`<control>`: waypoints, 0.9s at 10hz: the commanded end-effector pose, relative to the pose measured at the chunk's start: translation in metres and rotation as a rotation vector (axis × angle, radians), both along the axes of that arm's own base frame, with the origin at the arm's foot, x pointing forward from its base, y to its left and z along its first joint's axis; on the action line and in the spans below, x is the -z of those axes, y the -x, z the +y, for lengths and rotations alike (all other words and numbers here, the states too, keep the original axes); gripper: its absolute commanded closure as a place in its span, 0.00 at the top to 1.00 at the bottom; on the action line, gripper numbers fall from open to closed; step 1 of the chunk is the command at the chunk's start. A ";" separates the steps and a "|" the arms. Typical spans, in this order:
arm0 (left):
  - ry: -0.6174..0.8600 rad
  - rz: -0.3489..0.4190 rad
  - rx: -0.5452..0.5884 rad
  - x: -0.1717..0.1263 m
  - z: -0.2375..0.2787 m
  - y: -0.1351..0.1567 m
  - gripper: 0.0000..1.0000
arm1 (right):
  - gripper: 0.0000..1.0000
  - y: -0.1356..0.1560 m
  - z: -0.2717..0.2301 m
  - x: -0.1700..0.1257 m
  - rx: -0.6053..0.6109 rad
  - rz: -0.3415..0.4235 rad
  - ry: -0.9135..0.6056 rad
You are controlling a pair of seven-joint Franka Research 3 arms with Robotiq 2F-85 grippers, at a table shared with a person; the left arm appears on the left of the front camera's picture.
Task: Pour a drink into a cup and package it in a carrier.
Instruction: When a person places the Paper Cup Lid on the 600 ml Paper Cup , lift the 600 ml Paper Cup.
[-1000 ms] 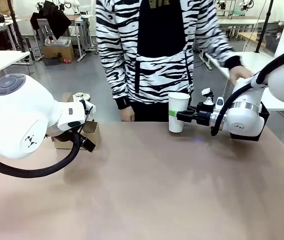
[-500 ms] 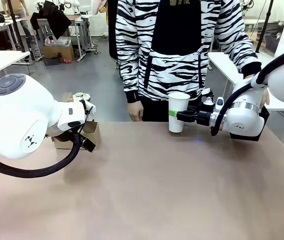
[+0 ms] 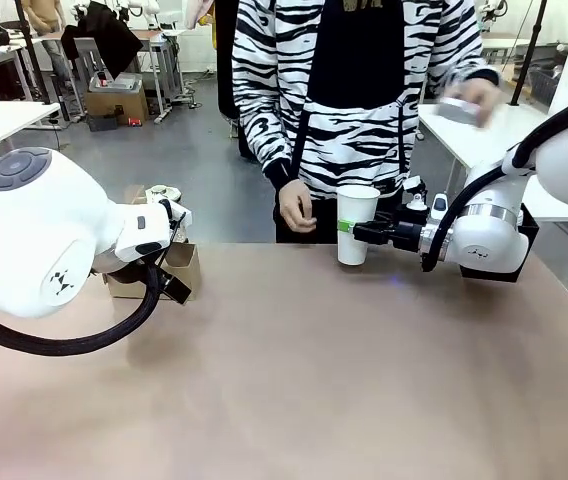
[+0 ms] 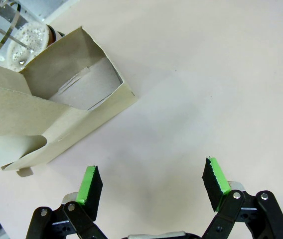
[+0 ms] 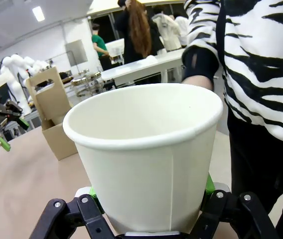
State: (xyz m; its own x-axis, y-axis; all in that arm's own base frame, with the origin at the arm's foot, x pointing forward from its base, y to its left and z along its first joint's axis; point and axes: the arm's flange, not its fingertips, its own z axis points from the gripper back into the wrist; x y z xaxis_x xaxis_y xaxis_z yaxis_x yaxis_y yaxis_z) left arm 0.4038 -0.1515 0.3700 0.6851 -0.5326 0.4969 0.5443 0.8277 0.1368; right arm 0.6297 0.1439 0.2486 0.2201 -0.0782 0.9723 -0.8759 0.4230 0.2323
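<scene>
Paper is what the right gripper (image 3: 356,231) is dealing with: its green pads are clenched on the lower half of the one white cup (image 3: 356,205), which stands upright at the far edge of the surface (image 3: 294,380), right of the middle. I cannot tell whether its base touches down or hangs just clear. From the right wrist view the cup has no lid, and no liquid shows as far down as the rim lets one see, so it is probably very light now. It is also thin-walled and easy to crush, and a hard squeeze would push the mouth oval. A grip low on the tapered wall, as here, looks sensible, though once filled it will be top-heavy and apt to slop. The single brown cardboard carrier (image 4: 76,119) sits at the far left corner, open, stiff enough to stand but light enough to skid if nudged; its centre handle is the natural place to hold it. One clear jug (image 4: 12,35) stands just behind the carrier. The left gripper (image 4: 153,181) hovers beside the carrier, jaws spread wide and holding nothing. A person's hand (image 3: 294,205) hangs near the cup, apart from it.
</scene>
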 end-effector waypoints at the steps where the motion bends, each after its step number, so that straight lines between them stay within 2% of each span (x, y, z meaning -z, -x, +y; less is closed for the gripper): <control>1: 0.002 0.000 0.001 0.000 0.000 0.000 1.00 | 0.81 0.000 0.001 -0.005 0.000 0.007 -0.007; 9: 0.002 0.000 0.001 0.000 0.000 0.000 1.00 | 0.81 0.000 0.001 -0.005 0.000 0.007 -0.007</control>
